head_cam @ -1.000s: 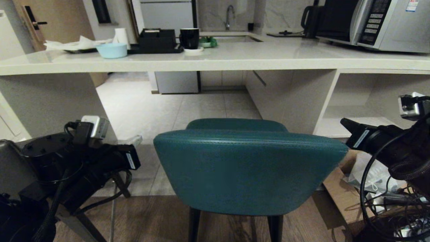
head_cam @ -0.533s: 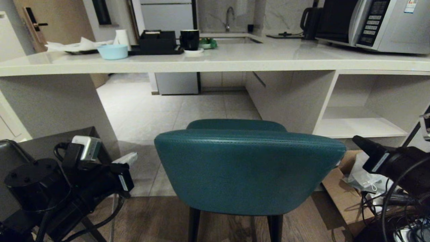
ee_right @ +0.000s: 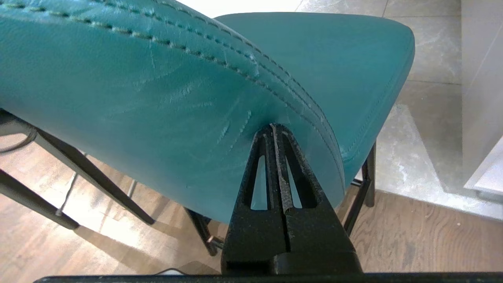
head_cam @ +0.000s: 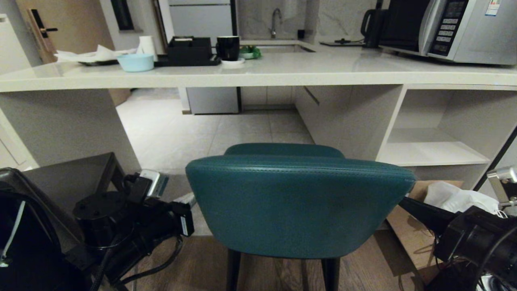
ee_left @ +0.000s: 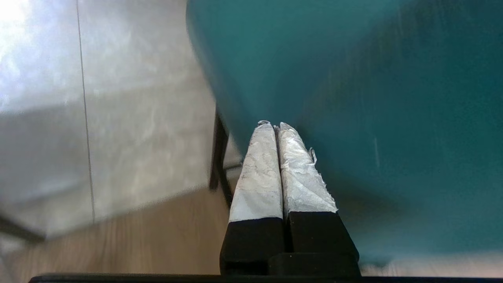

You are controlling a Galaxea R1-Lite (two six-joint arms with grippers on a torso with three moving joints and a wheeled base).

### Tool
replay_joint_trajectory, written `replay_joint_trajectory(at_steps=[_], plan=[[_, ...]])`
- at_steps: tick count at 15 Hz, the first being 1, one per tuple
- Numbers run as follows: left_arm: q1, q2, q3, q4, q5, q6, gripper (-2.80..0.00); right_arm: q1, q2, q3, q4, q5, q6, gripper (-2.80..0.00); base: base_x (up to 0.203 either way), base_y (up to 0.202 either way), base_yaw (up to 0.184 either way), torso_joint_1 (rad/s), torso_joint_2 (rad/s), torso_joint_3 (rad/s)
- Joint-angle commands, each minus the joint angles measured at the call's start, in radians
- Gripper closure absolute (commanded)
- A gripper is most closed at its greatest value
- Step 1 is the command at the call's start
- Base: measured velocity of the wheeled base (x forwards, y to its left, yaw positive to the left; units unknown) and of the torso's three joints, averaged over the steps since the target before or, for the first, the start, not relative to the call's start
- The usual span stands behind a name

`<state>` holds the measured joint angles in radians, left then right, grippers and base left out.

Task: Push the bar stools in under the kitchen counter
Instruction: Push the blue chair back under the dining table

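Location: a domestic kitchen. Indicators: a long pale stone-look counter carrying a silver microwave oven, a black kettle, a black mug and a light blue bowl. A sink with a curved metal tap stands behind. A teal padded bar stool faces the counter.
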<state>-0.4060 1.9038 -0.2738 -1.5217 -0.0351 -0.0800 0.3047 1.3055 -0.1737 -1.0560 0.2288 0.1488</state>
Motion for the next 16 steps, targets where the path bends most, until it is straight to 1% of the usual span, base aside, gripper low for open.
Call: replay_joint_trajectory(at_steps=[1, 3, 4, 9, 12, 16], plan=[[0.019, 0.081, -0.081, -0.008, 0.002, 0.0, 0.0, 0.006, 0.088, -0.038, -0.005, 0.002, -0.002, 0.0, 0.0, 0.0, 0.0, 0.0, 0.0, 0.0], [0.062, 0.137, -0.146, -0.008, 0.003, 0.006, 0.0, 0.007, 0.138, -0.074, -0.007, 0.003, -0.002, 0.0, 0.0, 0.0, 0.0, 0.0, 0.0, 0.0], [0.072, 0.143, -0.158, -0.008, 0.003, 0.009, 0.0, 0.008, 0.16, -0.09, -0.007, 0.004, -0.003, 0.0, 0.0, 0.0, 0.0, 0.0, 0.0, 0.0], [0.072, 0.138, -0.214, -0.008, 0.003, 0.008, 0.0, 0.009, 0.235, -0.145, -0.01, 0.009, -0.004, 0.0, 0.0, 0.0, 0.0, 0.0, 0.0, 0.0], [0.072, 0.137, -0.27, -0.008, 0.006, 0.009, 0.0, 0.01, 0.298, -0.181, -0.015, 0.009, -0.006, 0.0, 0.0, 0.0, 0.0, 0.0, 0.0, 0.0], [0.062, 0.121, -0.265, 0.002, 0.006, 0.009, 0.0, 0.016, 0.377, -0.24, -0.03, 0.01, -0.008, 0.0, 0.0, 0.0, 0.0, 0.0, 0.0, 0.0]])
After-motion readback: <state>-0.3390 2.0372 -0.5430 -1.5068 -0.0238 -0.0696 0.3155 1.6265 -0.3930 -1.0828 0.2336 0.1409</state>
